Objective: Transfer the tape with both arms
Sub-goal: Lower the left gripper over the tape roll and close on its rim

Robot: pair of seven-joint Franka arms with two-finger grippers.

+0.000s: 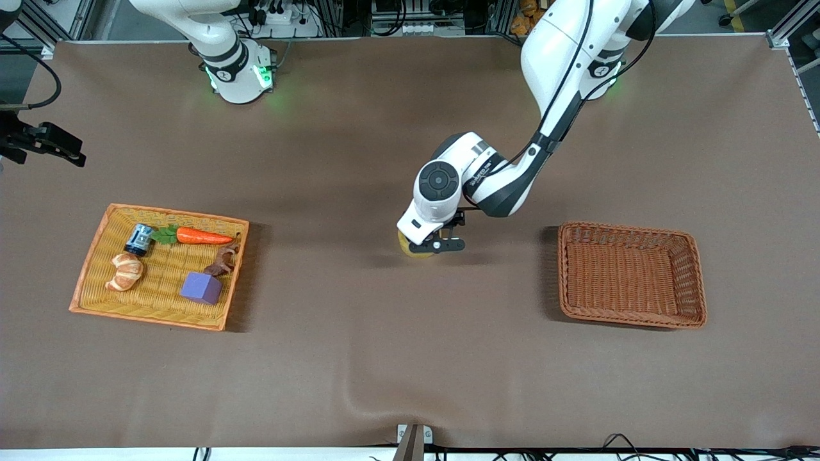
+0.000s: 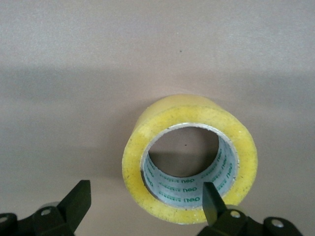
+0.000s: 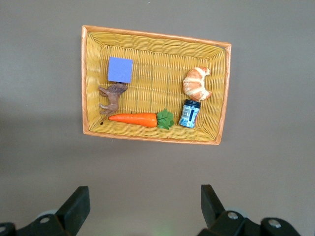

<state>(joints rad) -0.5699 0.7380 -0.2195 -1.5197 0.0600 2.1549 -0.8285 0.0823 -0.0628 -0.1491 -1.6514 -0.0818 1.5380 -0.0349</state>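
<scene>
The left gripper [image 2: 142, 206] is spread wide over the tape [image 2: 189, 158] at the centre of the front view; one of its fingers [image 2: 211, 201] is seen over the roll's core, the other out over the bare counter [image 2: 74, 59], and contact cannot be judged. The tape lies flat on the counter, between the yellow basket [image 1: 90, 272] and the brown basket [image 1: 698, 282]. The left arm [image 1: 564, 77] is bent down from the upper right. "deli" is printed in green inside the core. The right gripper [image 3: 142, 206], at the upper left edge of the front view, is held open and empty high over the yellow basket.
</scene>
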